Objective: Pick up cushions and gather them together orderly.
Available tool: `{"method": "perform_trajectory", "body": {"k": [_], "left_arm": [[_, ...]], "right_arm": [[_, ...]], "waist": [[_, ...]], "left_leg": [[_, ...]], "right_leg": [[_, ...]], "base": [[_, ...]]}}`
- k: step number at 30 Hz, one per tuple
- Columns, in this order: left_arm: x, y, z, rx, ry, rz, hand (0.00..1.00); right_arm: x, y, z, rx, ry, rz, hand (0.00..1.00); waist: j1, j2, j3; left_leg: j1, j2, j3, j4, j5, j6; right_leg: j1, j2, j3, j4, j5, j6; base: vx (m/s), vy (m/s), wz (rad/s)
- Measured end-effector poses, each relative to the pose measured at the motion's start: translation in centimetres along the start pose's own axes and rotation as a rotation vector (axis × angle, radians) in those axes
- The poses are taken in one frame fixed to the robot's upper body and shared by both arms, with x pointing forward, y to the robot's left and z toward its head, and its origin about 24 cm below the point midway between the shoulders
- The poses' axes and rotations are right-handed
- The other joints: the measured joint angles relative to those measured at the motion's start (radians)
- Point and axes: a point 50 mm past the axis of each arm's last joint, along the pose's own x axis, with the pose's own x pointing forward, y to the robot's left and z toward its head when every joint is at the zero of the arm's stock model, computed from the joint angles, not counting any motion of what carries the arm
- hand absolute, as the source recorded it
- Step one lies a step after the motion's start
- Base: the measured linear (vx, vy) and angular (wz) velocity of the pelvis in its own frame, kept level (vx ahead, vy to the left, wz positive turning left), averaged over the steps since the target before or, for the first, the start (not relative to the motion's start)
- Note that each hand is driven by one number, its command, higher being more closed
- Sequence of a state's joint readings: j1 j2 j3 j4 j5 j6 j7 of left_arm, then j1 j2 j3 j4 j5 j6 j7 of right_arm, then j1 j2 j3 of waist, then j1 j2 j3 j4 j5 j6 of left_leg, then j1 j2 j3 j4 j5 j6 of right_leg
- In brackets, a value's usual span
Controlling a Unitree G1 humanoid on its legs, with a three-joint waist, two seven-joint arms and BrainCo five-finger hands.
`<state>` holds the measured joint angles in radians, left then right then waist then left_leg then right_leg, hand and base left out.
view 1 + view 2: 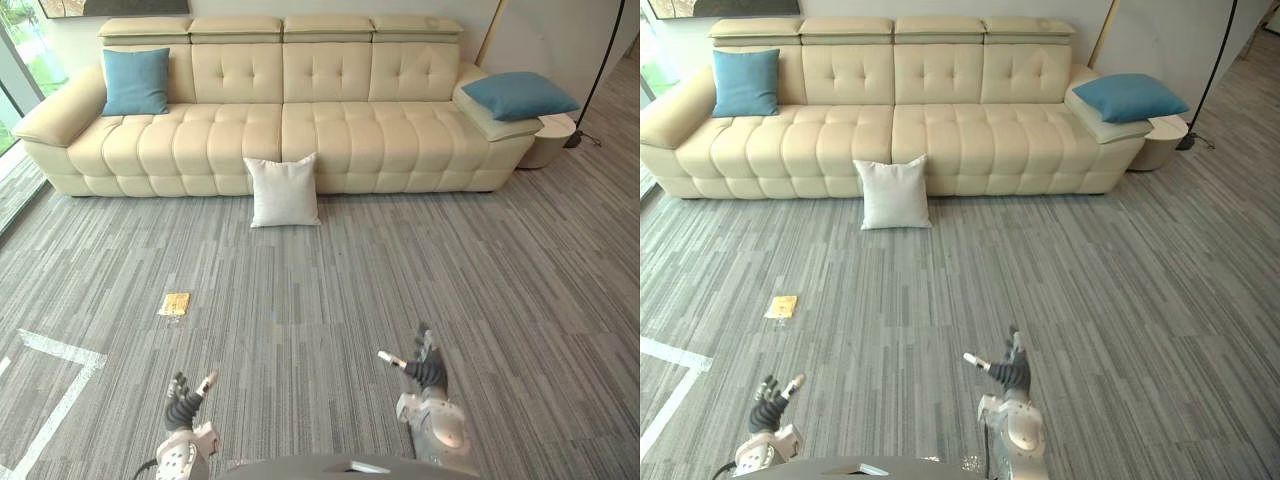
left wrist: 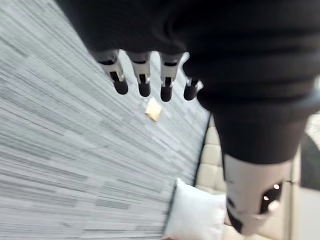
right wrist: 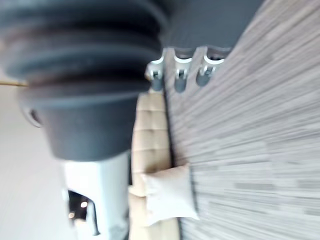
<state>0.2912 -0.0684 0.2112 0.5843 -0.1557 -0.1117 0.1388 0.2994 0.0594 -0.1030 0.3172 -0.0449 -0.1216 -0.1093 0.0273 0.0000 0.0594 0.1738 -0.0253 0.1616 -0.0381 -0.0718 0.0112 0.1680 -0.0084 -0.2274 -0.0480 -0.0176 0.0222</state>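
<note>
Fingers (image 2: 143,80), left hand (image 1: 184,408): straight, a little apart, nothing btwn them & thumb; carpet shows past the tips.
Fingers (image 3: 180,77), right hand (image 1: 426,368): straight too, side by side, holding nothing.
Hand positions: both low in head views, above bare carpet (image 1: 400,270), well apart from each other & from every cushion; right hand a bit further fwd than left.
White cushion (image 1: 284,191): on the floor, upright, leaning back against sofa front, approx at the seam btwn the two middle seats (shows past the fingers in both wrist views too).
Left blue cushion (image 1: 136,81): on sofa's far-left seat, upright against backrest, next to the armrest.
Right blue cushion (image 1: 519,95): lying on top of sofa's right armrest.
Sofa (image 1: 330,120): cream, tufted, four seats w/ headrests, back to the wall.
Cushion spread: three total, all well apart, none touching another.
Yellow scrap (image 1: 174,304): small, flat on carpet, btwn white cushion & left hand, touching neither.
White tape (image 1: 60,350): lines on carpet, off to the left of left hand.
Side table (image 1: 552,140): round, pale, just beside sofa's right end.
Lamp pole (image 1: 599,68): dark, slanting, foot near side table.
</note>
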Motion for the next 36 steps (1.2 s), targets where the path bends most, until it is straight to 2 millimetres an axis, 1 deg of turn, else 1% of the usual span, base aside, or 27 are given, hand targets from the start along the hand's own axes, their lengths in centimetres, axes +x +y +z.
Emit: {"method": "perform_trajectory", "body": {"k": [1,2,3,4,5,7,10,11,15,20,21,22,23,25,30,31,33,34,35,36], "left_arm": [[0.0,0.0,-0.9,0.036,0.043,-0.003,0.0],[0.0,0.0,-1.6,0.056,0.075,-0.005,0.0],[0.0,0.0,-2.0,0.062,0.096,-0.006,0.0],[0.0,0.0,-2.8,0.076,0.141,-0.011,0.0],[0.1,0.2,-3.0,0.087,0.158,-0.009,0.0],[0.2,0.4,-3.5,0.098,0.19,-0.004,0.0],[0.5,0.7,-3.8,0.093,0.219,0.008,0.0],[0.6,0.9,-3.9,0.08,0.231,0.016,0.0],[0.6,1.1,-4.3,0.04,0.259,0.03,0.0],[0.5,1.2,-4.4,0.01,0.267,0.048,0.0],[0.5,1.2,-4.4,0.003,0.267,0.052,0.0],[0.5,1.2,-4.4,0.0,0.268,0.054,0.0],[0.6,1.2,-4.5,-0.004,0.272,0.057,0.0],[0.7,1.1,-4.5,-0.004,0.275,0.055,0.0],[0.7,1.0,-4.4,0.001,0.277,0.052,0.0],[0.8,1.0,-4.4,0.003,0.277,0.05,0.0],[0.9,0.9,-4.3,0.005,0.279,0.047,0.0],[0.9,0.9,-4.3,0.007,0.28,0.045,0.0],[1.0,0.7,-4.2,0.02,0.278,0.038,0.0],[1.0,0.7,-4.1,0.023,0.277,0.036,0.0]], "right_arm": [[-0.1,0.0,-1.4,-0.015,0.066,0.001,0.0],[-0.2,-0.2,-2.5,-0.026,0.117,-0.003,0.0],[-0.2,-0.3,-3.1,-0.033,0.148,-0.009,0.0],[-0.4,-0.6,-4.5,-0.032,0.217,-0.021,0.0],[-0.6,-0.9,-5.6,-0.03,0.275,-0.032,0.0],[-0.9,-1.1,-7.0,-0.024,0.353,-0.036,0.0],[-0.6,-1.7,-7.7,-0.005,0.398,-0.064,0.0],[-0.8,-2.0,-8.3,0.037,0.433,-0.089,0.0],[-0.6,-2.4,-8.6,0.111,0.47,-0.132,0.0],[-0.8,-2.8,-9.2,0.144,0.506,-0.163,0.0],[-0.7,-2.8,-9.2,0.147,0.509,-0.164,0.0],[-0.7,-2.8,-9.3,0.146,0.516,-0.166,0.0],[-0.8,-2.9,-9.4,0.145,0.522,-0.167,0.0],[-0.8,-2.9,-9.4,0.144,0.521,-0.168,0.0],[-0.6,-2.9,-9.5,0.139,0.539,-0.165,0.0],[-0.7,-3.0,-9.6,0.138,0.545,-0.167,0.0],[-0.6,-3.0,-9.5,0.143,0.546,-0.17,0.0],[-0.6,-3.0,-9.5,0.143,0.548,-0.171,0.0],[-0.5,-3.1,-9.5,0.142,0.551,-0.171,0.0],[-0.4,-3.1,-9.5,0.141,0.55,-0.171,0.0]], "waist": [[0.0,0.0,0.0],[-0.001,-0.001,-0.001],[0.0,-0.001,-0.001],[0.0,-0.001,-0.001],[0.0,-0.001,-0.002],[0.0,-0.001,-0.003],[0.0,-0.003,-0.005],[0.0,-0.004,-0.006],[0.001,-0.004,-0.005],[0.002,-0.002,-0.001],[0.002,0.002,0.004],[0.002,-0.003,0.003],[0.003,0.003,0.008],[0.003,-0.001,0.009],[0.002,0.0,0.011],[0.002,0.004,0.015],[0.002,-0.001,0.019],[0.002,0.007,0.023],[0.0,0.002,0.027],[0.0,0.004,0.03]], "left_leg": [[0.0,0.0,0.001,0.0,0.0,-0.001],[0.0,0.0,0.001,-0.001,-0.001,-0.001],[0.0,0.0,0.001,-0.001,-0.001,-0.002],[0.0,0.0,0.001,-0.004,0.001,-0.004],[0.0,0.0,0.001,-0.009,0.005,-0.008],[0.003,-0.001,0.0,-0.02,0.013,-0.015],[0.005,-0.001,-0.001,-0.026,0.019,-0.02],[0.007,-0.001,-0.003,-0.038,0.026,-0.024],[0.006,-0.001,-0.005,-0.038,0.028,-0.023],[0.005,-0.001,-0.01,-0.045,0.031,-0.017],[0.005,-0.001,-0.012,-0.046,0.032,-0.016],[0.005,-0.001,-0.012,-0.046,0.032,-0.015],[0.003,-0.001,-0.014,-0.046,0.034,-0.013],[0.003,-0.001,-0.015,-0.047,0.034,-0.013],[0.0,-0.001,-0.018,-0.047,0.034,-0.013],[-0.002,-0.001,-0.02,-0.047,0.034,-0.013],[-0.005,-0.001,-0.023,-0.047,0.035,-0.013],[-0.007,-0.001,-0.023,-0.047,0.035,-0.013],[-0.009,-0.001,-0.024,-0.047,0.035,-0.013],[-0.011,-0.001,-0.024,-0.047,0.035,-0.013]], "right_leg": [[0.0,0.0,0.001,0.0,0.0,0.0],[-0.001,0.0,0.001,0.001,0.0,0.0],[-0.001,0.0,0.001,0.001,0.0,0.0],[-0.002,0.0,0.002,0.001,0.0,0.0],[-0.005,0.0,0.002,0.001,0.0,0.0],[-0.008,0.0,0.0,0.001,0.0,0.0],[-0.009,0.001,0.0,0.001,0.001,0.0],[-0.011,0.002,-0.002,0.001,0.001,0.0],[-0.012,0.003,-0.003,0.001,0.001,0.0],[-0.012,0.003,-0.005,0.001,0.001,0.0],[-0.012,0.004,-0.006,0.001,0.001,0.0],[-0.012,0.004,-0.006,0.001,0.001,0.0],[-0.012,0.004,-0.007,0.0,0.001,0.0],[-0.012,0.004,-0.007,-0.001,0.001,0.0],[-0.012,0.006,-0.009,-0.007,0.001,-0.001],[-0.012,0.006,-0.01,-0.009,0.001,-0.001],[-0.013,0.007,-0.013,-0.011,0.002,-0.001],[-0.015,0.007,-0.013,-0.013,0.002,-0.002],[-0.015,0.008,-0.015,-0.015,0.003,-0.003],[-0.017,0.008,-0.015,-0.016,0.003,-0.003]], "base": [[0.0,0.0,0.0],[0.0,0.0,0.0],[0.0,0.0,0.0],[0.0,0.0,0.0],[0.0,0.0,0.0],[0.0,0.0,0.0],[-0.03,-0.029,0.01],[-0.04,-0.031,0.03],[-0.05,-0.028,0.01],[-0.05,-0.024,0.03],[-0.05,-0.025,0.03],[-0.06,-0.031,0.03],[-0.05,-0.025,0.03],[-0.04,-0.021,0.02],[-0.03,-0.019,0.01],[-0.03,-0.03,0.05],[-0.02,-0.015,0.02],[0.0,0.0,0.0],[0.0,0.0,0.0],[-0.04,-0.027,0.02]]}}
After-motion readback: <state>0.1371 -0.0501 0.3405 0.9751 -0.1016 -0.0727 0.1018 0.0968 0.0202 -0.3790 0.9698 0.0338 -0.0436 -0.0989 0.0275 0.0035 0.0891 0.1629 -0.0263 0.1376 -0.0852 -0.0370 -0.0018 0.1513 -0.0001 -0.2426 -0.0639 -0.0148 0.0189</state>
